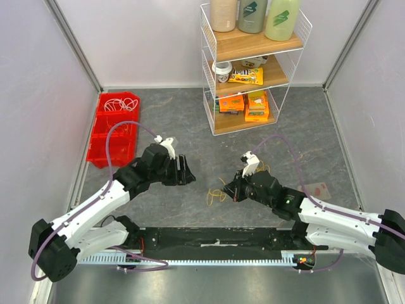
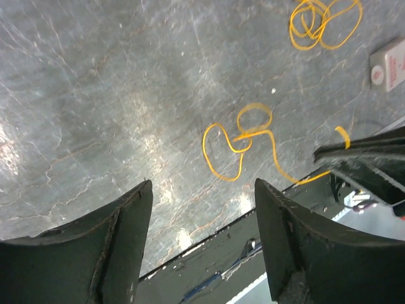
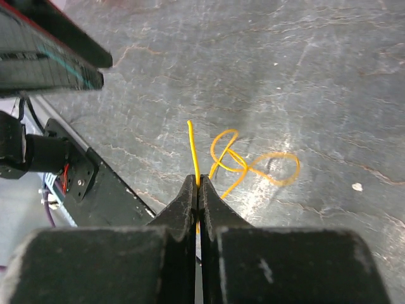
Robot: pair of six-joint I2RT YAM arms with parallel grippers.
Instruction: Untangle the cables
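Cable, thin yellow wire [image 3: 250, 166], one piece: hanging in a small knotted figure of loops above the grey stone-patterned table [image 1: 164, 114], between the two arms. One free end is running up into the right end effector [image 3: 198, 183], whose black fingers are pinching it tight just beside the knot.

Left end effector [image 2: 202, 190]: hanging above the table with jaws standing apart, holding nothing, the loops hanging just ahead of it.

Second yellow-orange coil [image 2: 323, 25]: lying apart, farther along the table.

White cable loops [image 1: 117, 103]: sitting in the red plastic bin [image 1: 101, 152] at the far left.

Step in hand, by judgement: drawing the pinched end out through the crossing.

Handling advice: the right arm should be pulling slowly and low along the table, away from the knot. The left fingers should be pinning the opposite loop so the tangle is not sliding along.

Risk: a fast pull is likely tightening the crossing rather than freeing it.
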